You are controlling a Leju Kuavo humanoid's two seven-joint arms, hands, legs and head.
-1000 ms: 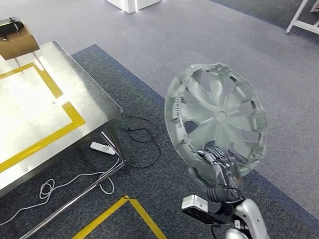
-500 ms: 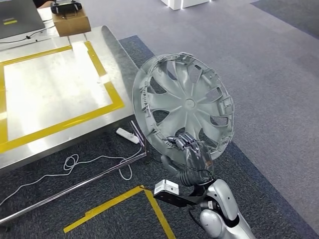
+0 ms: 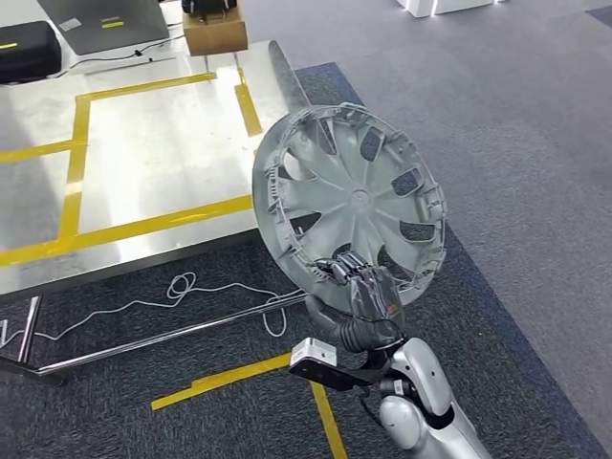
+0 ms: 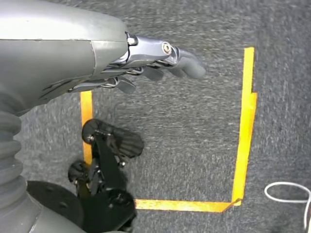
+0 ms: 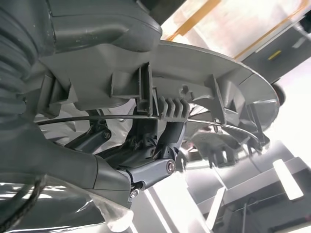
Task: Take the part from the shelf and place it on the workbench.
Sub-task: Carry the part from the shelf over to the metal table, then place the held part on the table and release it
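The part is a grey plastic wheel cover (image 3: 354,206), held upright and tilted, its inner ribbed side facing me. My right hand (image 3: 360,296) grips its lower rim, above the floor just off the workbench's near right corner. In the right wrist view the rim (image 5: 205,73) runs across my right hand's fingers (image 5: 150,170), which clasp it from below. The steel workbench (image 3: 187,229), marked with yellow tape lines, lies to the left of the cover. My left hand (image 4: 146,63) hangs over the dark carpet with fingers stretched out and nothing in them.
A cardboard box (image 3: 214,31), a black case (image 3: 28,50) and a grey laptop (image 3: 104,21) sit at the workbench's far edge. A white cable (image 3: 181,287) lies on the carpet below it, and a metal bar joins its legs above the carpet. Yellow floor tape (image 3: 238,375) crosses the carpet.
The whole scene has shifted right as the camera turned toward the workbench. The wheel cover stays in my right hand and now overlaps the bench's corner.
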